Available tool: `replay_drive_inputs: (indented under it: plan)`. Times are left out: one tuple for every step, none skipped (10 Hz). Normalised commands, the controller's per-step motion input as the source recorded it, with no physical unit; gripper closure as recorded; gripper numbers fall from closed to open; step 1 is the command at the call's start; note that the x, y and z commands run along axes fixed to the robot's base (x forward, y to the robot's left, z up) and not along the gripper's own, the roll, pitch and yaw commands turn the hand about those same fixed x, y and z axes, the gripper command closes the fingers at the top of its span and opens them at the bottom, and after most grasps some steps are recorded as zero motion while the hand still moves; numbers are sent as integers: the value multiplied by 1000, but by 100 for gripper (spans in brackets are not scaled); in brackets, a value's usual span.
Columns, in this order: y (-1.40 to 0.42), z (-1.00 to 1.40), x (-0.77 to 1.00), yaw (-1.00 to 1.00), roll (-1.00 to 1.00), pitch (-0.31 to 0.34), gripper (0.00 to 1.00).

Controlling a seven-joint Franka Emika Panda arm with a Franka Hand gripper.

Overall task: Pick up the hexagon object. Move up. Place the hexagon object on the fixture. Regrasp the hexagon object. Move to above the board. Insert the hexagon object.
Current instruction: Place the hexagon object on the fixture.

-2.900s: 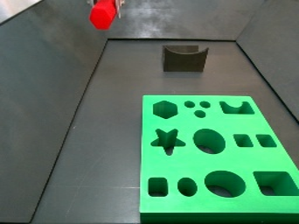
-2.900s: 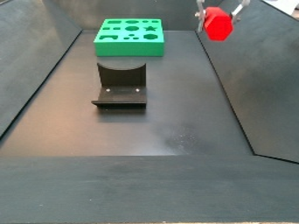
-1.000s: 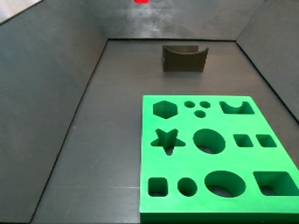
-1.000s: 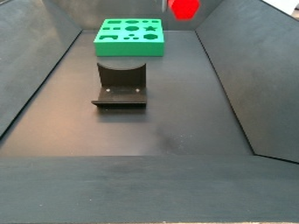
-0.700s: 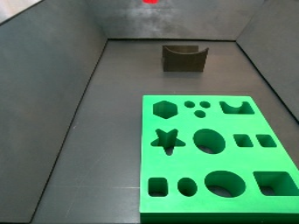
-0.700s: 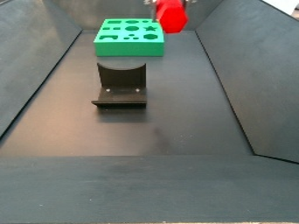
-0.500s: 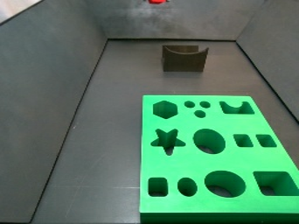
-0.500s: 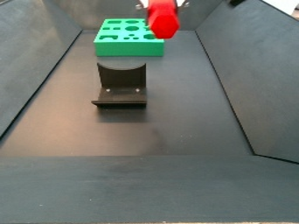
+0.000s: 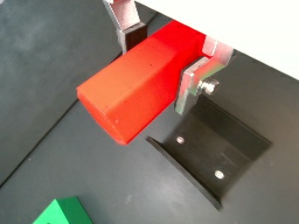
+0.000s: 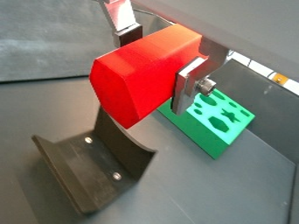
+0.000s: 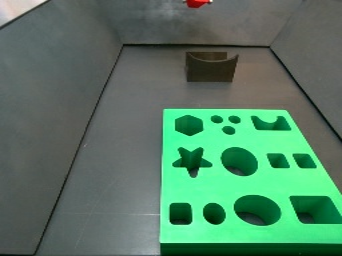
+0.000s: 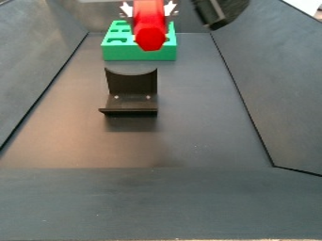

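My gripper [image 9: 159, 63] is shut on the red hexagon object [image 9: 138, 83], its silver fingers [image 9: 193, 80] pressed on two opposite sides. Both wrist views show the prism held well above the dark floor, with the fixture [image 9: 216, 153] below it. It also shows in a wrist view [image 10: 140, 74] over the fixture [image 10: 100, 166], beside the green board [image 10: 216, 118]. In a side view the hexagon object [image 12: 151, 24] hangs high in front of the board [image 12: 123, 44], above the fixture [image 12: 130, 92]. In a side view only its lower tip [image 11: 198, 3] shows at the frame's edge, above the fixture [image 11: 210, 65].
Sloping dark grey walls [image 12: 251, 85] enclose the dark floor [image 12: 151, 151] on all sides. The green board [image 11: 241, 175] with its shaped cut-outs fills one end of the floor. A dark part of the arm [image 12: 220, 9] shows beside the gripper.
My gripper has carried the hexagon object sideways, away from the side wall to a spot high over the fixture. It has stayed shut on it throughout.
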Motion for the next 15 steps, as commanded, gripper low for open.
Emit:
replay_drive_inputs:
  plan:
    - [58, -8, 578, -54, -104, 91, 100]
    - [40, -7, 479, -47, -81, 99, 100]
    - [28, -4, 386, -40, -65, 112, 100]
    - [25, 1, 327, -38, -56, 121, 100]
    - [22, 2, 222, -35, -45, 142, 100]
    - [57, -1000, 124, -161, -1000, 85, 100]
    - [61, -1000, 115, -167, -1000, 78, 100]
    - [71, -1000, 117, -184, -1000, 66, 100]
    - [71, -1000, 122, -195, -1000, 57, 100]
    - [74, -1000, 128, -210, -998, 45, 100]
    - [82, -1000, 137, -181, -759, 12, 100]
    - [87, -1000, 143, -167, -638, -3, 100]
    - [99, -1000, 157, -124, -336, -22, 100]
    - [91, -1000, 167, -99, -210, -31, 100]
    - [92, -1000, 170, -79, -155, -44, 100]
